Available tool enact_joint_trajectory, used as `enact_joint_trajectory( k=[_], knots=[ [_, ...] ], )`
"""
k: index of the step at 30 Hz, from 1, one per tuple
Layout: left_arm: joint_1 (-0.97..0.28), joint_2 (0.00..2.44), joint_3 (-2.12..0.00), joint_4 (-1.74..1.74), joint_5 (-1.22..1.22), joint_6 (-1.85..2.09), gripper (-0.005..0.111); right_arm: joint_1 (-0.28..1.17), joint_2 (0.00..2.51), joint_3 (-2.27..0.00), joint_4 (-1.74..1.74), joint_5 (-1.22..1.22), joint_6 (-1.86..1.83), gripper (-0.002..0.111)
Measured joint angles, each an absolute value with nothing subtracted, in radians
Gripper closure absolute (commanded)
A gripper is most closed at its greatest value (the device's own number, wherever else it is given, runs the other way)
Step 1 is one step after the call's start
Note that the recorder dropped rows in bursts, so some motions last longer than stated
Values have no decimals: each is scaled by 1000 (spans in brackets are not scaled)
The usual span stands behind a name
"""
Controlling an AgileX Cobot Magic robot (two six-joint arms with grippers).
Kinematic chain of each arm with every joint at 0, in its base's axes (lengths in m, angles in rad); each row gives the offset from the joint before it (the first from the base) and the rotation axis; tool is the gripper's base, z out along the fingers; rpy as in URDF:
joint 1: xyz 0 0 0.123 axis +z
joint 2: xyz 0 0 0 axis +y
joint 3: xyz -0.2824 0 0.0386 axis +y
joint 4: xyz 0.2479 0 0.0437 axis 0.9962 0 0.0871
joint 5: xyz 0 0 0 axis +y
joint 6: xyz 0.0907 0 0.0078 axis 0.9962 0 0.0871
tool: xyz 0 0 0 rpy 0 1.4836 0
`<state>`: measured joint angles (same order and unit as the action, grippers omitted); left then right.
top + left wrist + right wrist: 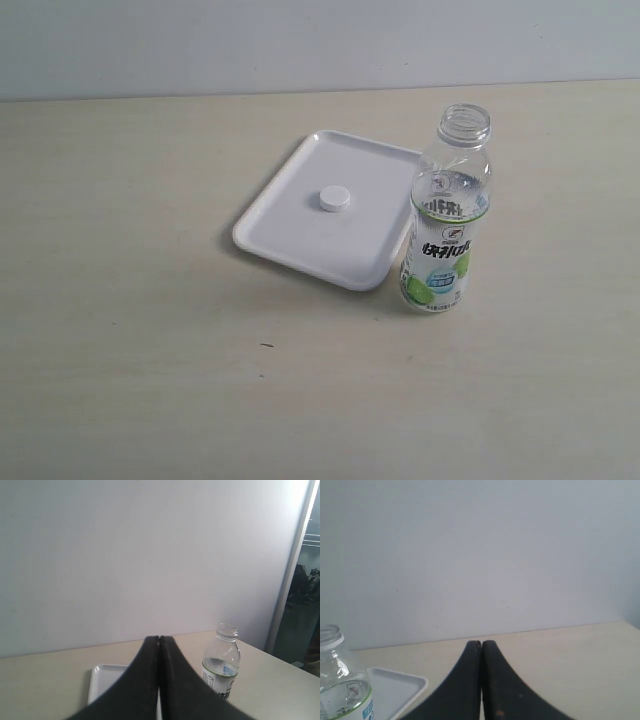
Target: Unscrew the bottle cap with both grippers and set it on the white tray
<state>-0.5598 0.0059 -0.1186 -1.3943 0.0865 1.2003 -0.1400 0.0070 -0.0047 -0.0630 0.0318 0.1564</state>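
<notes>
- Left gripper (159,639): its two black fingers (142,685) are pressing together from base to tip and are gripping nothing.
- Right gripper (481,642): its black fingers (462,685) are likewise sitting closed against each other, with nothing between them.
- Cap (334,198): white, round and flat-topped. It is lying on the tray (285,225) near the middle, off the bottle (447,230). Its place relative to either set of fingers cannot be told.
- Bottle: it is standing upright with its neck open, just beside the tray's edge. It is sitting ahead of both sets of fingers, off to one side and apart from them.
- Label: a green-and-white band is carrying bold black Chinese characters. A lime picture is showing at its foot, and a small blue panel is bearing print too fine to read.
- Tray: it is lying ahead of the left fingers, partly hidden behind them. From the right fingers it is showing just past the bottle.
- Table (150,380): pale and plain, it is carrying both tray and bottle.
</notes>
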Motion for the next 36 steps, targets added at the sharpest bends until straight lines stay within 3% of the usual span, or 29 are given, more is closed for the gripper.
enact_joint_trajectory(
  k=[36],
  knots=[
    [-564,6,-119,-1376,70,1208,107,-154,7,-5,-28,40,212,108]
  ],
)
